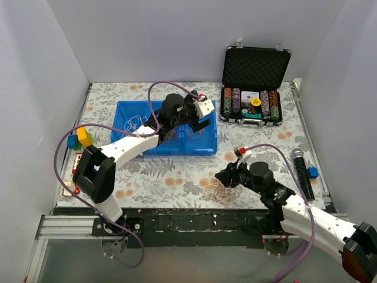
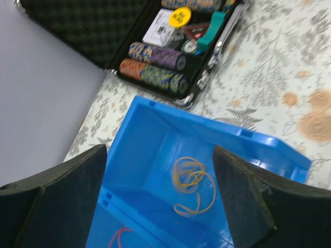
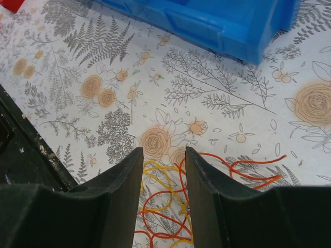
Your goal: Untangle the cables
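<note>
A: Nearest, the right gripper (image 3: 164, 155), black fingers narrowly apart, hangs over thin curly red and orange-yellow cables (image 3: 165, 204), lower centre.
B: Pinch one strand only; lift slowly. The left gripper (image 2: 160, 160) gapes wide over the blue plastic bin (image 2: 150, 129).

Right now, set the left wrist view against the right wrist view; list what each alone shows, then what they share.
Left wrist only: the open black case of poker chips and a loose orange-yellow cord loop lying inside the blue plastic bin. Right wrist only: the red and yellow cord tangle on the cloth, below its slightly parted pincer. Both: that blue bin and the floral tablecloth.
</note>
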Tool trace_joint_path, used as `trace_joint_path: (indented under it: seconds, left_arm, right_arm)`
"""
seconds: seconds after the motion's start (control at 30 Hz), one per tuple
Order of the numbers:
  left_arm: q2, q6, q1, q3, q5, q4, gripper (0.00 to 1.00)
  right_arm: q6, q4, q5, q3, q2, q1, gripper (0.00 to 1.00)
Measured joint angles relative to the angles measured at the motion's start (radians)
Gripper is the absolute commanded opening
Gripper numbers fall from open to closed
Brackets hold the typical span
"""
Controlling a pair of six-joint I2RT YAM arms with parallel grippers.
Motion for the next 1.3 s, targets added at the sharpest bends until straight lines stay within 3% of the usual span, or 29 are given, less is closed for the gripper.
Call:
trace_joint_path:
  seconds: [0.1,0.23,0.4,0.6,0.87,1.0,1.3]
  left_arm:
    - [-0.019,0.005,-0.003,0.008,0.072,-0.035,0.95]
    - [-0.158,0.063,-0.027,-0.082,0.211,-0.16,0.93]
    - [-0.321,0.167,-0.158,-0.195,0.392,-0.395,0.92]
    - [-0.248,0.197,-0.273,-0.328,0.492,-0.513,0.85]
    - [-0.033,0.161,-0.284,-0.329,0.497,-0.438,0.67]
    - [-0.001,0.113,-0.284,-0.329,0.476,-0.359,0.59]
    - [0.055,0.053,-0.314,-0.331,0.425,-0.231,0.31]
  right_arm:
    - [0.0,-0.044,0.046,0.001,-0.033,0.0,0.48]
    - [0.005,-0.071,0.09,0.001,-0.082,0.002,0.49]
    - [0.018,-0.095,0.099,0.001,-0.084,0.002,0.54]
    - [0.029,-0.131,0.116,0.001,-0.076,0.002,0.56]
    - [0.032,-0.17,0.129,0.001,-0.085,0.002,0.49]
    - [0.035,-0.174,0.129,0.001,-0.101,0.002,0.48]
    - [0.034,-0.175,0.128,0.001,-0.113,0.002,0.5]
